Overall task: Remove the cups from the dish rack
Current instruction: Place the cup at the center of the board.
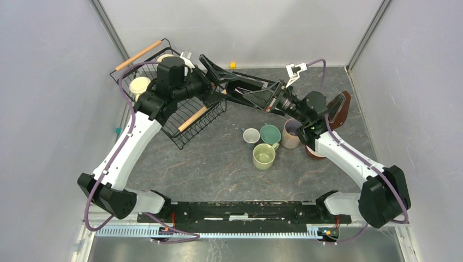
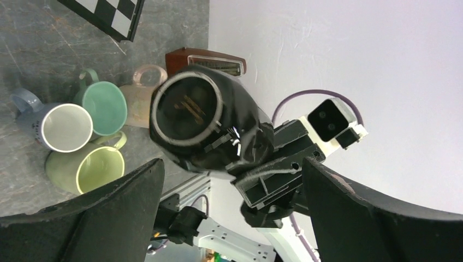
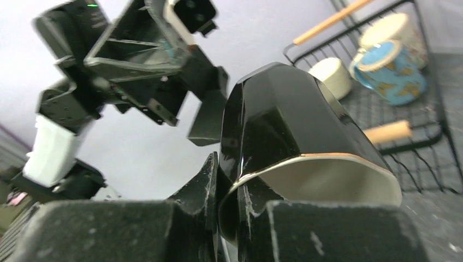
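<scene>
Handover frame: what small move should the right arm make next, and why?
Probably carry the black mug over to the cups on the table and set it down. The right gripper is shut on its rim, and the left gripper stands wide open, clear of it.

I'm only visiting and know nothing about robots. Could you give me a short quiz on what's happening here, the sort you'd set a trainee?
1. True or false: the right end effector pinches the glossy black ceramic mug by its rim.
2. How many ceramic mugs stand on the grey stone-patterned table? A) two B) four C) six
3. Fill in: the left end effector has its jaws ____.
Key: 1 true; 2 B; 3 open.
</scene>
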### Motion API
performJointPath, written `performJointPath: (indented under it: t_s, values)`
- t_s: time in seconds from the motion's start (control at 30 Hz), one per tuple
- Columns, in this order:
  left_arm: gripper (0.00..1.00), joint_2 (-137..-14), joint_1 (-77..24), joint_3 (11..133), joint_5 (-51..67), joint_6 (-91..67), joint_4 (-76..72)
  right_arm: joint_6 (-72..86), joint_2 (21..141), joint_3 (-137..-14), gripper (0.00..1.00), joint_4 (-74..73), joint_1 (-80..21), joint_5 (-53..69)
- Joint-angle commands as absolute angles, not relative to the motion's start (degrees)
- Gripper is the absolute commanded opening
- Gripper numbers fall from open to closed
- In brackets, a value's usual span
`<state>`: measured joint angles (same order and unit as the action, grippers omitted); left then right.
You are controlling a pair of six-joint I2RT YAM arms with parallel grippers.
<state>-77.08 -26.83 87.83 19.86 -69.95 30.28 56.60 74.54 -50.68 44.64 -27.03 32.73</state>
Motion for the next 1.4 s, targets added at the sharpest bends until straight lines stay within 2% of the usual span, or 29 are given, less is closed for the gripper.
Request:
performJointPath:
  t_s: [0.0, 0.3, 0.67, 0.9, 1.37]
  values:
    - [1.0, -75.3, -27.07, 90.99, 20.78, -62.65, 32.13, 45.13, 69.62, -57.09, 0.0, 28.56, -26.69, 26.55]
    - [1.0, -74.58, -29.45, 90.73, 18.63, -53.28, 37.05, 33.77, 64.86, -64.64, 0.0, -3.48, -26.79, 16.11]
    - [1.0, -72.55, -33.94, 88.87, 13.48, -44.81, 39.41, 26.89, 59.63, -71.37, 0.0, -27.77, -27.67, 7.98]
    - [1.0, -70.68, -34.62, 87.42, 11.97, -41.79, 39.49, 23.61, 55.43, -70.87, 0.0, -41.55, -27.74, 4.15]
    - [1.0, -70.01, -34.64, 85.82, 11.16, -39.92, 38.75, 21.29, 49.58, -58.53, 0.0, -49.16, -28.23, 0.35]
